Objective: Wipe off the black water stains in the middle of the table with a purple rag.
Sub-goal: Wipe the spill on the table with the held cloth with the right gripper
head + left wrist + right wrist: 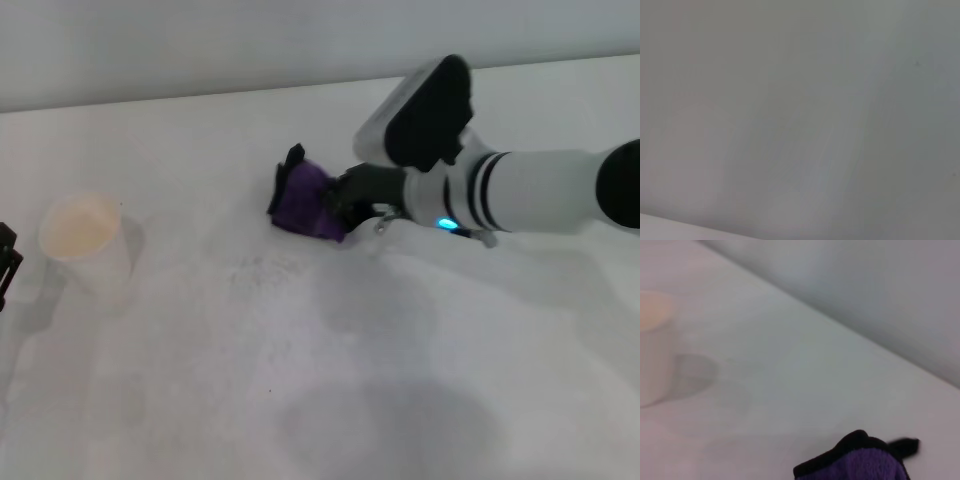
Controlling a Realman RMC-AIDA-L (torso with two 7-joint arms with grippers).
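Note:
The purple rag (305,200) with black edging is bunched on the white table (300,380) near its middle. My right gripper (345,205) reaches in from the right and is shut on the rag, pressing it onto the tabletop. The rag's top also shows in the right wrist view (865,460). The black water stain is not visible; only faint grey smudges (260,268) lie in front of the rag. My left gripper (6,255) is parked at the far left edge.
A pale cup (83,240) stands on the table at the left, also seen in the right wrist view (652,347). A grey wall runs behind the table's far edge.

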